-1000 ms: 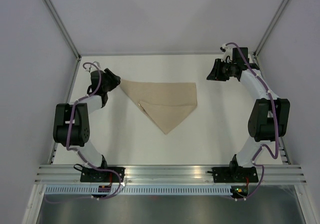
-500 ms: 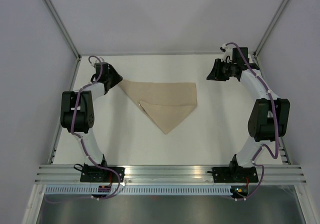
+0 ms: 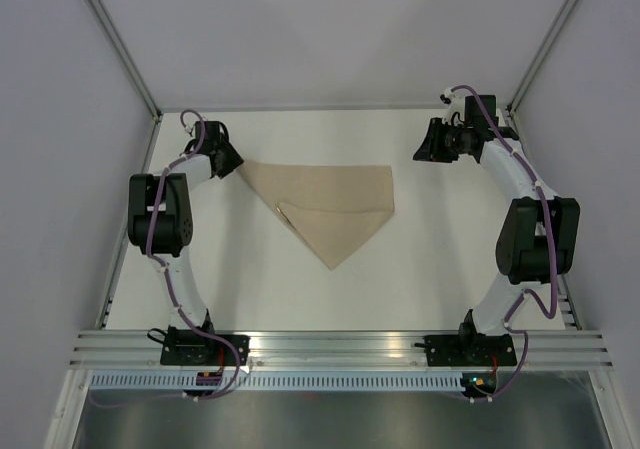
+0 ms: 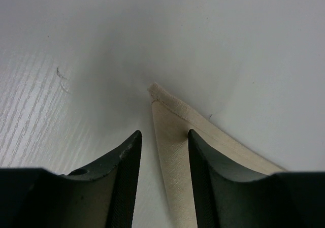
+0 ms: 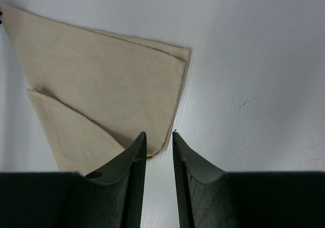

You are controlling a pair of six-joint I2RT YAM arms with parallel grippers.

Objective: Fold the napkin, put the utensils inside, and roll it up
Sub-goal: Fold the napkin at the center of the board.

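Note:
The tan napkin (image 3: 330, 199) lies flat on the white table, folded into a triangle with its point toward the near edge and a smaller flap on top. My left gripper (image 3: 231, 162) is low at the napkin's far-left corner. In the left wrist view the gripper (image 4: 164, 131) is open, its fingers straddle that corner of the napkin (image 4: 170, 114), and there is a gap beside the cloth. My right gripper (image 3: 424, 150) hangs at the back right, apart from the cloth. Seen from the right wrist, that gripper (image 5: 158, 132) is open by a narrow gap, with the napkin (image 5: 101, 70) beyond it. The utensils are out of view.
White walls with metal corner posts (image 3: 120, 49) enclose the table on three sides. An aluminium rail (image 3: 340, 347) holding both arm bases runs along the near edge. The left arm's elbow (image 3: 158, 214) stands close to the left wall.
The left arm has swung its elbow back and up along the left wall, with its gripper staying by the napkin's left corner. The right arm and the napkin have not moved.

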